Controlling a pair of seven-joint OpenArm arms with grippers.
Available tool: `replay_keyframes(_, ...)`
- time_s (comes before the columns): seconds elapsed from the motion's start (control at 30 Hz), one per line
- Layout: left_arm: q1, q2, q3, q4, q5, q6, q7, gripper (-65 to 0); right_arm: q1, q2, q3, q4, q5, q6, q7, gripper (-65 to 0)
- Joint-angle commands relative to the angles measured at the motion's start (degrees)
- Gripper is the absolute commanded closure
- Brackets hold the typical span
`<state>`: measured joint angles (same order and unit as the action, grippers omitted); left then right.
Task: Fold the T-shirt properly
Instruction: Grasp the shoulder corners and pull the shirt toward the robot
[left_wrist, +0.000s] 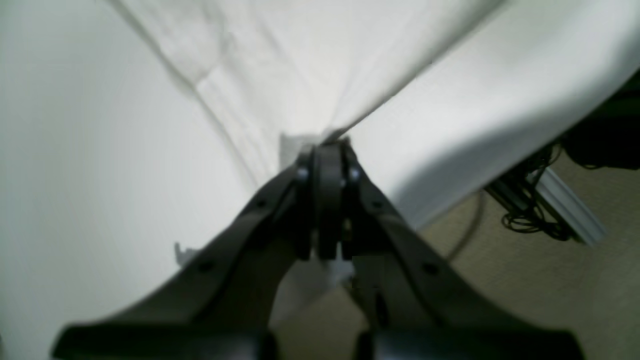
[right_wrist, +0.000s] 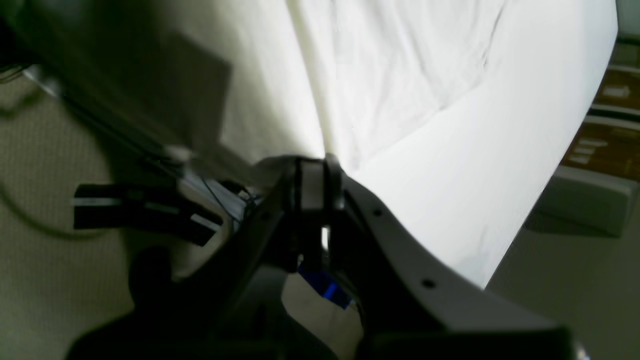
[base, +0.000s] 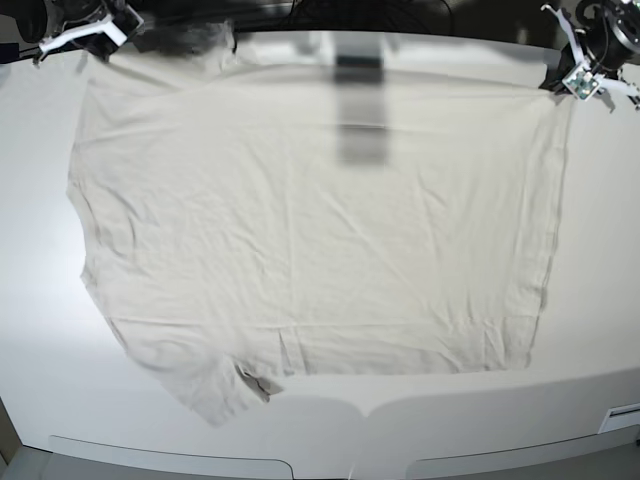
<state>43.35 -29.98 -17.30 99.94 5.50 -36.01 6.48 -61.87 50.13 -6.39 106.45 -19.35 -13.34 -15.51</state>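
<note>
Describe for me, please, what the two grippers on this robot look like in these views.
Left gripper: matte black, two curved arms tapering to flat fingers, small silver screw heads near the tips. Right gripper: same black forked shape with small screw holes, a blue part glimpsed beneath. In the base view both carry white brackets.

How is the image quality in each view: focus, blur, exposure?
Left wrist: soft all over, left gripper blurred, T-shirt pale but legible. Right wrist: table washed out, right gripper dark and blurry, left side in shadow. Base: mostly sharp, with a smeared grey streak on the shirt near the top centre and curved fisheye edges.
</note>
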Motion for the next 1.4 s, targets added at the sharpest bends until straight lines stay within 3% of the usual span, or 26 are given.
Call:
replay_keyframes(0.0,0.63,-0.57,-1.64,1.05,-0.42,0.83,-1.60,0.0,-0.22,0.81,0.50,1.16,-0.39,-2.34,-0.17,0.0)
replay_keyframes(0.3,2.05,0.44,-7.54,1.09,-0.68,0.85,-2.64,0.0,0.74,0.81,4.63,6.40,2.34,-2.99,-0.20,0.0)
replay_keyframes(0.43,1.62,0.42,-8.66,1.09,-2.38,0.83,-7.10,0.0,3.76,0.83,5.75,6.84,5.49,-2.64,-0.20,0.0)
replay_keyframes(0.6,-3.15,1.75,-8.52,1.09,-3.61,0.81,-5.62,0.0,10.21,0.46,5.64,6.69,12.66,4.63,-0.20,0.0)
replay_keyframes(0.7,-6.45,2.54,-8.48,1.07,-3.58,0.72,-2.62,0.0,14.12,-0.83,5.64,6.67,14.60,6.25,-0.15,0.0)
replay_keyframes(0.9,-11.21,2.64,-6.23,1.03,-3.19,0.63,-1.88,0.0,20.28,-2.47,5.62,6.32,16.83,10.27,-0.07,0.0)
replay_keyframes(1.07,-14.32,2.64,-2.19,0.90,0.66,0.85,-1.29,0.0,24.46,-2.99,5.62,3.45,18.01,11.61,0.11,0.0)
replay_keyframes(1.37,-19.65,2.67,-2.03,-1.51,0.46,0.90,-0.55,0.0,28.72,-3.02,5.62,-2.32,19.87,11.96,1.31,0.0)
